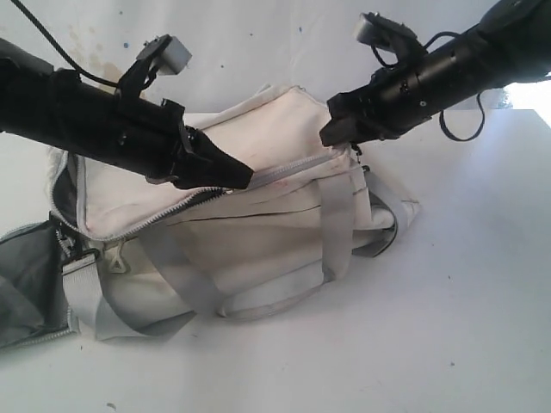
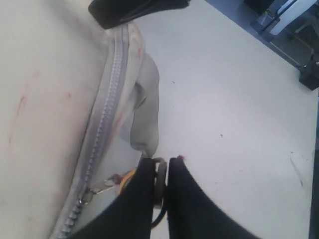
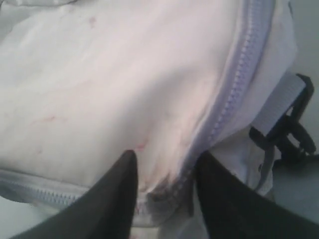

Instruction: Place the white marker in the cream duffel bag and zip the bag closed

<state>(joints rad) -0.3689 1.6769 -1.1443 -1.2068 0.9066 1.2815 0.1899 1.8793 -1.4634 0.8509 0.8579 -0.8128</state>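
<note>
Bag: cream duffel bag (image 1: 267,129) lies on its side on the white table (image 1: 465,301), grubby, with reddish streaks on the top panel.
Left end: a flap hangs open there, dark grey lining (image 1: 21,275) showing.
Zipper: the top zipper (image 1: 293,168) runs along the bag between my two grippers, and that stretch looks zipped.
Left gripper: my left gripper (image 1: 245,179) sits on the zipper line about mid-bag, jaws pinched almost together on the zipper pull (image 2: 159,174), a dark loop caught between the fingers.
Slider: the metal tab (image 2: 102,186) lies just beside my left fingertips, on the zipper track.
Right gripper: my right gripper (image 3: 167,154) is at the bag's far end, jaws spread apart, holding nothing; the bag's corner seam sits in the gap between them.
Buckle: a black buckle (image 3: 291,134) on grey webbing hangs just beside that corner.
Strap: grey strap (image 1: 336,224) drapes down the bag's side.
White marker: I cannot tell where it is.
</note>
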